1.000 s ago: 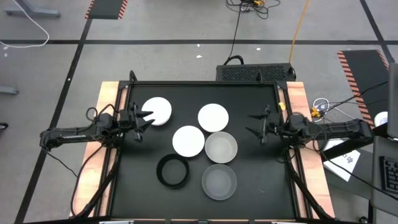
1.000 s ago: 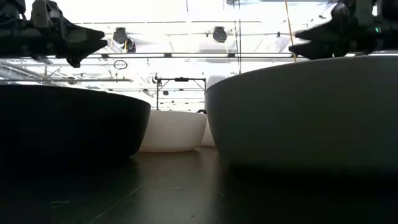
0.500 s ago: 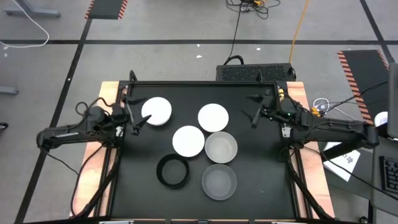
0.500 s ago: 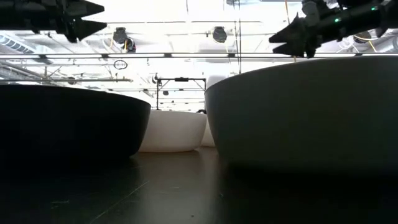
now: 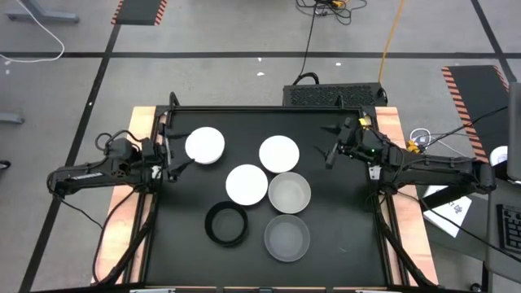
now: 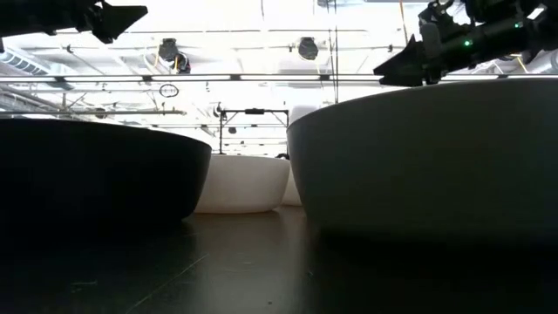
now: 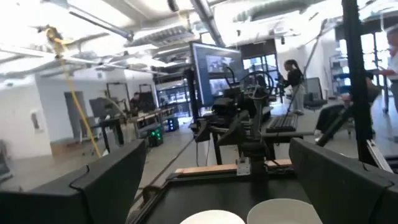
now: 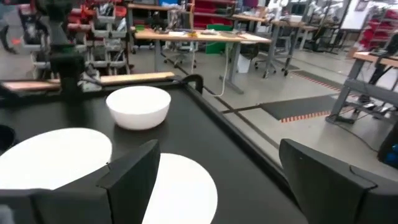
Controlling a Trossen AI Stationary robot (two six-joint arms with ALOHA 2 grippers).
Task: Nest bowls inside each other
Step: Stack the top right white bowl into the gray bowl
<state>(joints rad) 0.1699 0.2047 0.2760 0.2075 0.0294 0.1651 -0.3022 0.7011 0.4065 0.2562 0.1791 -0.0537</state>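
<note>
1. Bowls, six in all, sit apart on the black table top (image 5: 326, 236), none inside another.
2. Three are white: the far-left white bowl (image 5: 205, 146) just beside the left gripper, the far white bowl (image 5: 279, 154) toward the table's right half, and the middle white bowl (image 5: 247, 185) between them and nearer the front.
3. Two are grey: the upper grey bowl (image 5: 289, 194) touches or nearly touches the middle white bowl, and the front grey bowl (image 5: 286, 238) lies just in front of it.
4. One black bowl (image 5: 226, 224) with a ring-like rim stands just left of the front grey bowl.
5. The table has a dark mat edged by light wooden strips (image 5: 137, 138) at both sides; it stands on a grey floor crossed by black tape lines, with cables and a black box (image 5: 334, 94) behind its far edge.
6. The left gripper (image 5: 177, 159) hovers at the table's left edge, fingers spread wide, holding nothing.
7. The right gripper (image 5: 332, 146) hovers near the far-right corner, fingers likewise spread wide and empty.
8. The wrist views show a workshop with desks, monitors and shelving beyond the table.
</note>
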